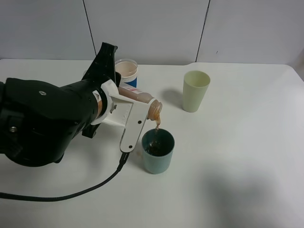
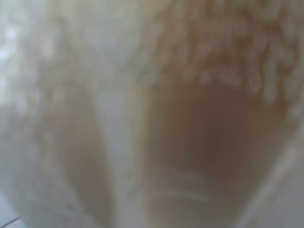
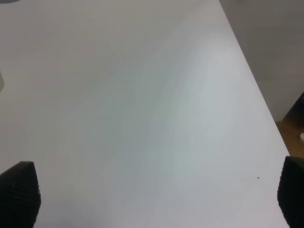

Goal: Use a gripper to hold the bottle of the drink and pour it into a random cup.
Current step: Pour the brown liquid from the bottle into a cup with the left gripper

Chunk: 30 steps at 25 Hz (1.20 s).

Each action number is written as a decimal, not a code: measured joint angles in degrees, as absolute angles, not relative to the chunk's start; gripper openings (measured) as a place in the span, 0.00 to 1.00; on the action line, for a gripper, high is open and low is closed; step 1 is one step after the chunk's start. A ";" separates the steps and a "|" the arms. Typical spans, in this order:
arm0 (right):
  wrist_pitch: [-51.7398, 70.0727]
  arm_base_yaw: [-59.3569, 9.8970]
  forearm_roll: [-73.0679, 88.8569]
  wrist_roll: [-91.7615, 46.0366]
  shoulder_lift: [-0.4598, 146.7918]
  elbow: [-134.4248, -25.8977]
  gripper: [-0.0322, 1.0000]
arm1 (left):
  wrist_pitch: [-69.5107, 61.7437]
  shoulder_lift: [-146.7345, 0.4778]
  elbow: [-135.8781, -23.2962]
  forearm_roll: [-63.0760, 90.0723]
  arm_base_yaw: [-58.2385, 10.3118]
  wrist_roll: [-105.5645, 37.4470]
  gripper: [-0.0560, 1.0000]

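Tilting gently, left gripper [image 1: 125, 100] clamped on the bottle [image 1: 142, 98], should keep the drink [image 1: 157, 124] inside the cup [image 1: 158, 160], seemingly half full.

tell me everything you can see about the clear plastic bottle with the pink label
The small clear plastic bottle has a bright pink label and a wide, capless round mouth. It is tipped nearly on its side, mouth lowest, clamped between the left arm's white flat plastic fingers. Light amber-orange drink streams from the mouth into the short dark teal-green plastic cup below; brownish liquid shows inside.
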State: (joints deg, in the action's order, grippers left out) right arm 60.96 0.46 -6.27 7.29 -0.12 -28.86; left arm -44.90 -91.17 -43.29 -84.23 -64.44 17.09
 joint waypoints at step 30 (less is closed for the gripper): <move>61.02 0.46 -7.21 8.40 -0.12 -28.86 1.00 | -45.36 -91.39 -43.29 -84.46 -65.26 11.18 0.37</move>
